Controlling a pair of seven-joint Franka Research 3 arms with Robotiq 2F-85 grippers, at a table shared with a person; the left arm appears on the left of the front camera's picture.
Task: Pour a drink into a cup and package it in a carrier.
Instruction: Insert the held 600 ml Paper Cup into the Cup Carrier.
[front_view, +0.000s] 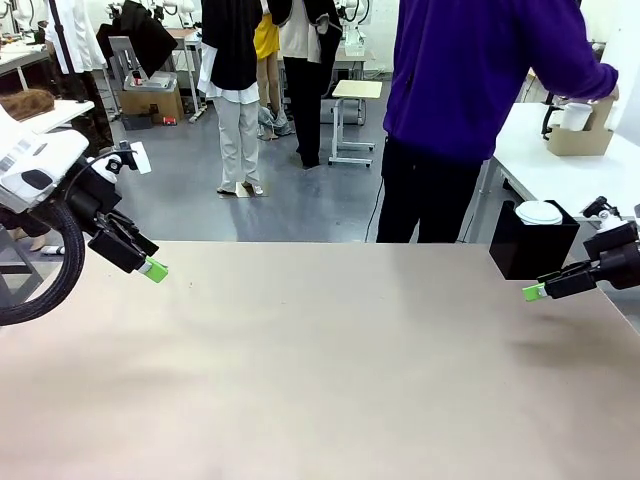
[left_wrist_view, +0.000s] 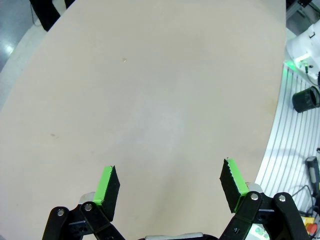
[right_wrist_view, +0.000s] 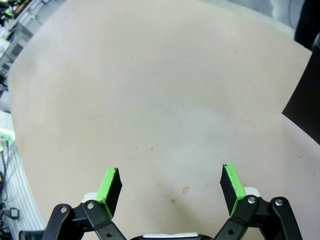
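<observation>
The brown cardboard carrier (front_view: 582, 138) stands on a white side table at the far right. A white cup (front_view: 576, 115) stands in it, and a person in a purple top reaches a hand (front_view: 603, 96) over it. The drink is out of view. My left gripper (front_view: 152, 266) hovers open over the table's left edge, nothing between its green pads (left_wrist_view: 106, 184). My right gripper (front_view: 534, 292) hangs open low over the right side of the table, beside the black box, with bare table between its fingers (right_wrist_view: 231, 182).
A black box (front_view: 530, 252) stands at the table's far right with a white lidded cup (front_view: 538, 212) in its top; the box's edge (right_wrist_view: 306, 107) shows in the right wrist view. The beige tabletop (front_view: 320, 360) lies bare between the arms. Other people stand farther back.
</observation>
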